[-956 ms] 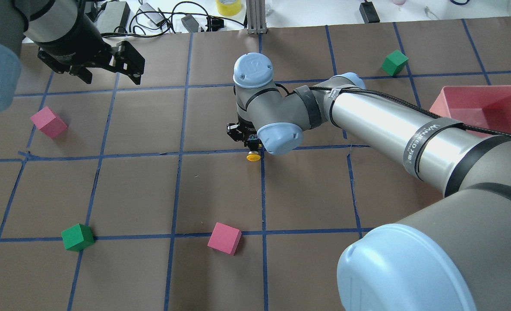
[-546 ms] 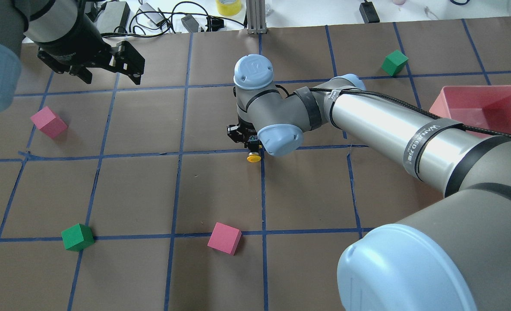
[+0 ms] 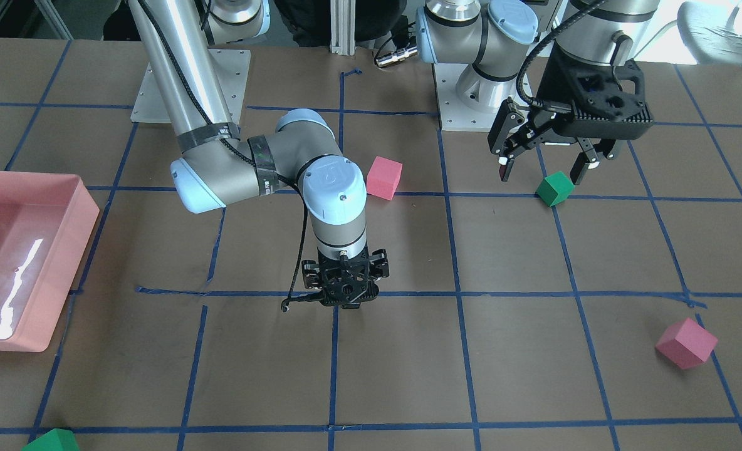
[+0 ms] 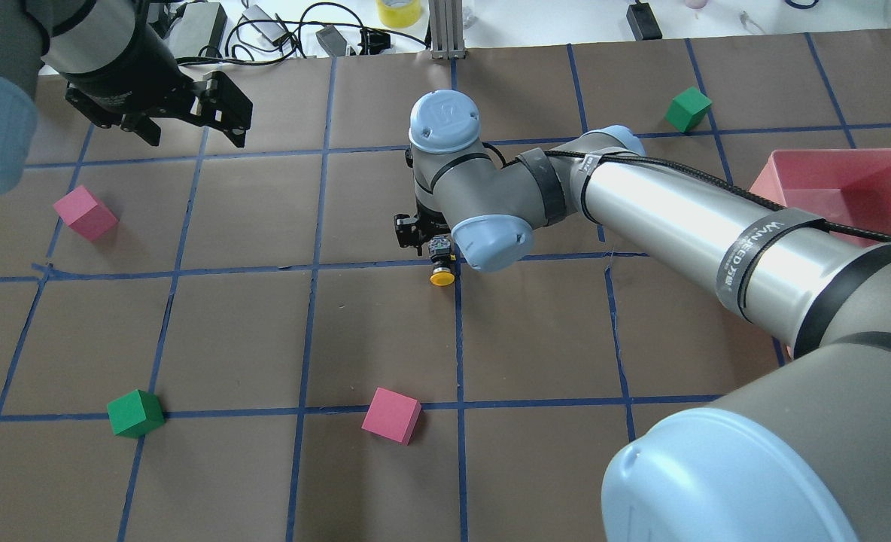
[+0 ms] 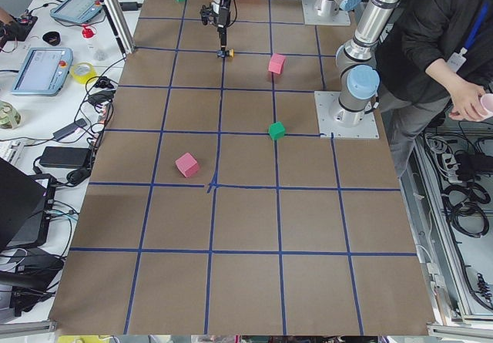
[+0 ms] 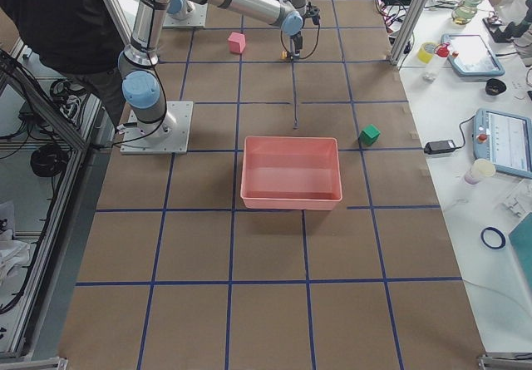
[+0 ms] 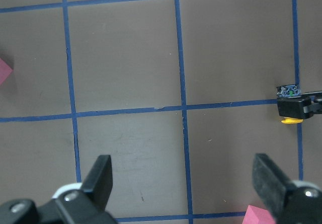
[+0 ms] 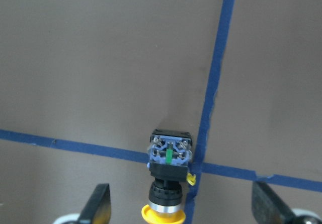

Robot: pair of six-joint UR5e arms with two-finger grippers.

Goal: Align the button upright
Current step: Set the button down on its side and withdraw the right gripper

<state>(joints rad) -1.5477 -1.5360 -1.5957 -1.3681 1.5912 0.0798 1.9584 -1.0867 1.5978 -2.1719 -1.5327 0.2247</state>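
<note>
The button (image 8: 168, 168) lies on its side on the brown table, black and blue base away from the wrist camera, yellow cap (image 4: 442, 277) towards it. It rests by a crossing of blue tape lines. My right gripper (image 8: 183, 206) points down over it, open, with a finger (image 8: 98, 206) on each side and not touching. In the front view the right gripper (image 3: 344, 294) hides the button. My left gripper (image 4: 190, 124) hangs open and empty above the far left of the table; its wrist view shows the yellow cap (image 7: 291, 120) far to the right.
Pink cubes (image 4: 391, 415) (image 4: 84, 213) and green cubes (image 4: 135, 412) (image 4: 688, 108) lie spread over the table. A pink tray (image 4: 837, 188) stands at the right. Cables and tools lie past the far edge. A person (image 5: 454, 58) stands beside the robot base.
My right arm has shifted slightly and its gripper stays over the button. The button and the left arm have not moved.
</note>
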